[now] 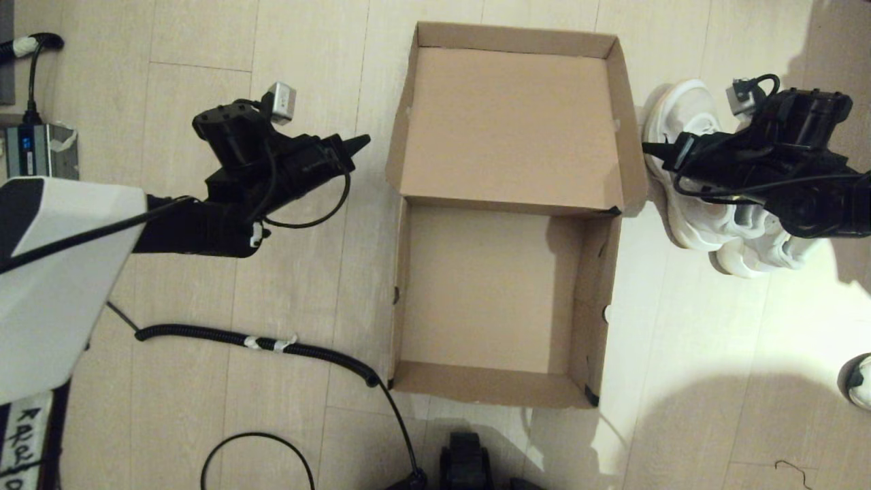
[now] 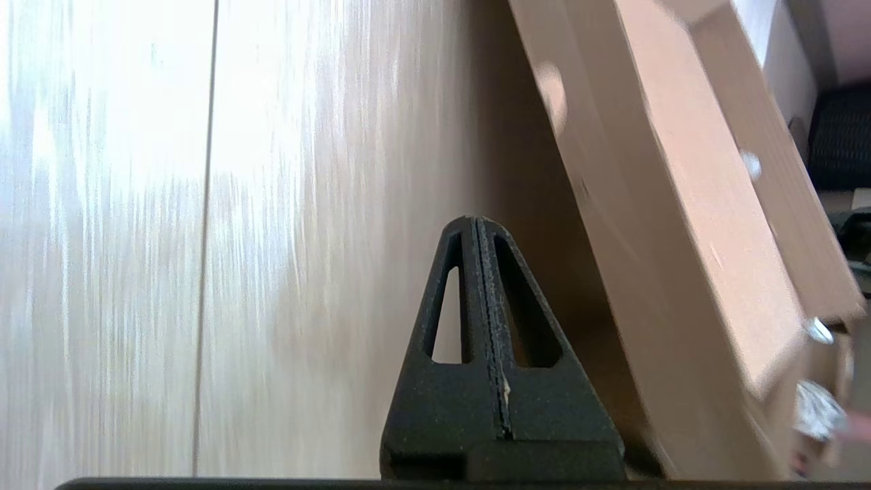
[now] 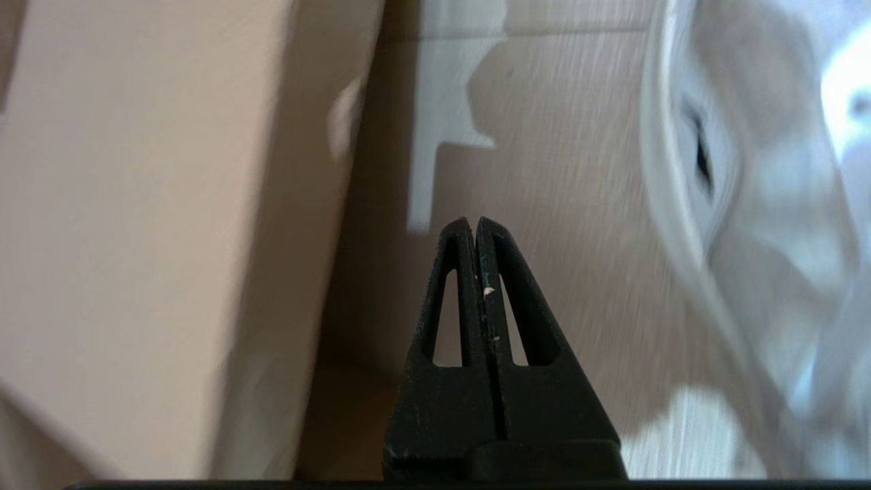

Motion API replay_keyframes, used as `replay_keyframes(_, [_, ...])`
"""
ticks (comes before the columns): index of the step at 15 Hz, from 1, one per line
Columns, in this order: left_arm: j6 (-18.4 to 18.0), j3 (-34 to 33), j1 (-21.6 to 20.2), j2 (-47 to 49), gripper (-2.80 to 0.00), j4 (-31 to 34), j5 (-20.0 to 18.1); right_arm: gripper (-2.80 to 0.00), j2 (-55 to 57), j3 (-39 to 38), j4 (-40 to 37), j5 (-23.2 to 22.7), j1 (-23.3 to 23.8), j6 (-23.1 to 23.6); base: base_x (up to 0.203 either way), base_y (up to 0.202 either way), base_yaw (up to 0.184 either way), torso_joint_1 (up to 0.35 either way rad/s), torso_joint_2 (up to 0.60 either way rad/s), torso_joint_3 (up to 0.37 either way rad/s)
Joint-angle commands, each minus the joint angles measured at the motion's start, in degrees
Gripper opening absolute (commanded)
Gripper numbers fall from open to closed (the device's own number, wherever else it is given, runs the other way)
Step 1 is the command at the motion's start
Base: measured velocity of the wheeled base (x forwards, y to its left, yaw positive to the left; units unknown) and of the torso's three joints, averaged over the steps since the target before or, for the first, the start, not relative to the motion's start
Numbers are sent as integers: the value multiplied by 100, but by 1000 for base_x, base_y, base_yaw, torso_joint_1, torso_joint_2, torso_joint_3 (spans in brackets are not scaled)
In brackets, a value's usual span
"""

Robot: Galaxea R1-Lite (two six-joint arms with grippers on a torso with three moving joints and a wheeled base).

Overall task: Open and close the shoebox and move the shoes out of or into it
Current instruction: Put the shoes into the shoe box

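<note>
The brown cardboard shoebox [image 1: 401, 286] lies open on the floor, its lid [image 1: 507, 126] folded back flat on the far side, and nothing is inside it. Both white shoes [image 1: 694, 204] stand on the floor just right of the box. My left gripper [image 1: 364, 141] hovers left of the lid, shut and empty; the box's outer wall [image 2: 680, 224] fills one side of its wrist view. My right gripper [image 1: 646, 148] is shut and empty, poised over the far shoe between it and the lid's right edge. The right wrist view shows the box wall [image 3: 170, 224] and a white shoe [image 3: 748, 204].
A black coiled cable [image 1: 272, 344] runs across the floor in front of the left arm, near the box's front left corner. A grey device [image 1: 37, 146] with a cable sits at far left. A pale round object [image 1: 859, 381] shows at the right edge.
</note>
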State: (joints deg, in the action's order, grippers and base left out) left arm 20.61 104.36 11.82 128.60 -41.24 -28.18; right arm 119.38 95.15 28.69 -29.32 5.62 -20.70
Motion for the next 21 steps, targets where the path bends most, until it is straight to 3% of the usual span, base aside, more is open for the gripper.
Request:
replay_keyframes(1, [21, 690, 2, 616, -280, -17, -38, -280, 581, 475, -77, -146, -34, -15, 0, 0, 0, 0, 0, 0])
replay_keyframes(3, [39, 647, 66, 763, -280, -49, -100, -280, 687, 638, -124, -675, -108, -139, 0, 0, 0, 0, 0, 0])
replay_keyframes(7, [39, 647, 197, 702, -280, -16, -100, -280, 765, 973, -73, -1067, -201, -1030, 0, 0, 0, 0, 0, 0])
replay_keyframes(11, [68, 656, 397, 711, -280, 2, -126, -280, 841, 1135, -57, -1197, -193, -1568, 0, 0, 0, 0, 0, 0])
replay_keyframes(16, [250, 663, 461, 720, -280, 2, -230, -280, 1245, 1660, 32, -1476, -175, -3118, 0, 0, 0, 0, 0, 0])
replay_keyframes(18, [250, 663, 461, 736, -280, 2, -232, -280, 1395, 1672, 541, -1714, -171, -3713, 0, 0, 0, 0, 0, 0])
replay_keyframes(21, [250, 660, 461, 755, -280, -5, -232, -280, 1629, 1681, 1532, -2017, -126, -5013, 0, 0, 0, 0, 0, 0])
